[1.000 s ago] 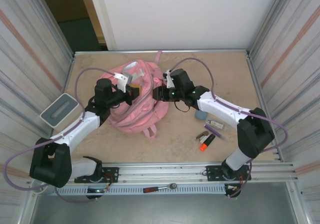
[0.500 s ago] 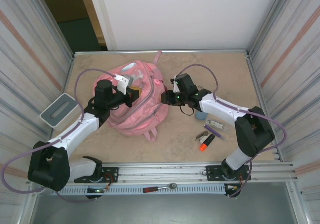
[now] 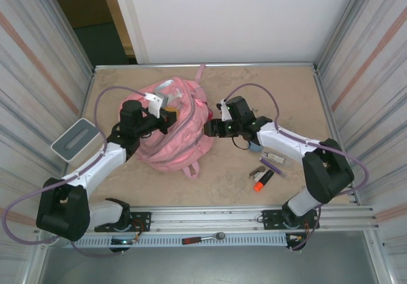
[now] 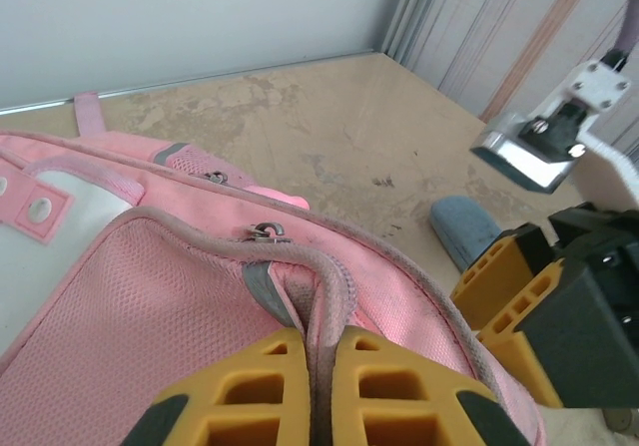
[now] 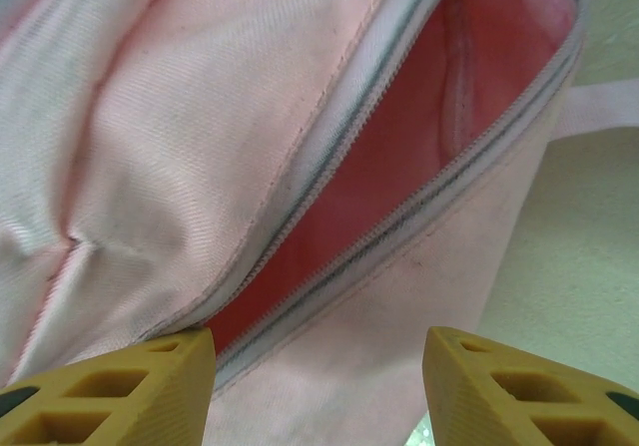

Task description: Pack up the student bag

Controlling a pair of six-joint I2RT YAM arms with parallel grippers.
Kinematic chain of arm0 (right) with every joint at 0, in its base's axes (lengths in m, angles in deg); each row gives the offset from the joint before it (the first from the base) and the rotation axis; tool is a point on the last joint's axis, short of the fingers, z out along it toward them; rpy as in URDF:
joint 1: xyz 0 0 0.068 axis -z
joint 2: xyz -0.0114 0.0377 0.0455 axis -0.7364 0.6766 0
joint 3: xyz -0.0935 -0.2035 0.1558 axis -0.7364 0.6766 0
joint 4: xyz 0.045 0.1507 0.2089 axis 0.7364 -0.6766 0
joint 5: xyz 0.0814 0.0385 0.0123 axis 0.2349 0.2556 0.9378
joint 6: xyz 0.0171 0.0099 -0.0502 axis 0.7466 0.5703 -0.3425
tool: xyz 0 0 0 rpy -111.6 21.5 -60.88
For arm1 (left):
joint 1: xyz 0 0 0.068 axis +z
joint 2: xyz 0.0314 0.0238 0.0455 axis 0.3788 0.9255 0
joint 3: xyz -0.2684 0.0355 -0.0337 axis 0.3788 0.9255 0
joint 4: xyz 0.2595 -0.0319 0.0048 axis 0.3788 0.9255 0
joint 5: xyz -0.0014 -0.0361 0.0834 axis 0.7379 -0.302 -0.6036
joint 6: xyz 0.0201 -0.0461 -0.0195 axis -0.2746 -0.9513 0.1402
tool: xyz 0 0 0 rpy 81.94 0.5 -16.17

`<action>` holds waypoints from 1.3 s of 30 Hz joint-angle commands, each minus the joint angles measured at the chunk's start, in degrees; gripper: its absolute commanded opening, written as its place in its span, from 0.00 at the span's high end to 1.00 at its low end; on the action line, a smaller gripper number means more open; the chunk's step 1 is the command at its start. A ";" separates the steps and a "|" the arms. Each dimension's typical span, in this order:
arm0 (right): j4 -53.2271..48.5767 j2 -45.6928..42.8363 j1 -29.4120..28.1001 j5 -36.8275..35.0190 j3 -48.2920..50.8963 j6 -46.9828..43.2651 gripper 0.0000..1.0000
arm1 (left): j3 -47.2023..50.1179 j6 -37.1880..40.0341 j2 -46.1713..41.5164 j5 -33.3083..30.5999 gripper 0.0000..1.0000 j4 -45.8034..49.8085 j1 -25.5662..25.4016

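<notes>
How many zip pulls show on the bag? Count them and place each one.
2. One pull lies just beyond the left gripper, which pinches the bag; another sits further along the seam. More may be hidden.

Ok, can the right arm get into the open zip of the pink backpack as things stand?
Probably yes. The right gripper hangs open and empty just before the student bag's unzipped opening, with nothing between them, and the left gripper is shut on the bag's zip edge.
</notes>
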 commanded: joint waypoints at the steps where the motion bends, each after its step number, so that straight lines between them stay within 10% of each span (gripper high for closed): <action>1: -2.40 0.48 0.66 -1.54 -0.46 -1.52 0.46 | -1.81 -1.13 -0.32 0.73 1.00 -7.26 0.37; 17: 8.02 -7.40 -6.38 6.52 9.65 -20.60 0.51 | -3.28 -2.96 1.21 0.66 1.00 -5.50 0.26; 39: 6.70 -5.29 -18.24 -26.38 9.37 -22.44 0.60 | -3.13 -2.61 1.37 1.12 1.00 -5.50 0.13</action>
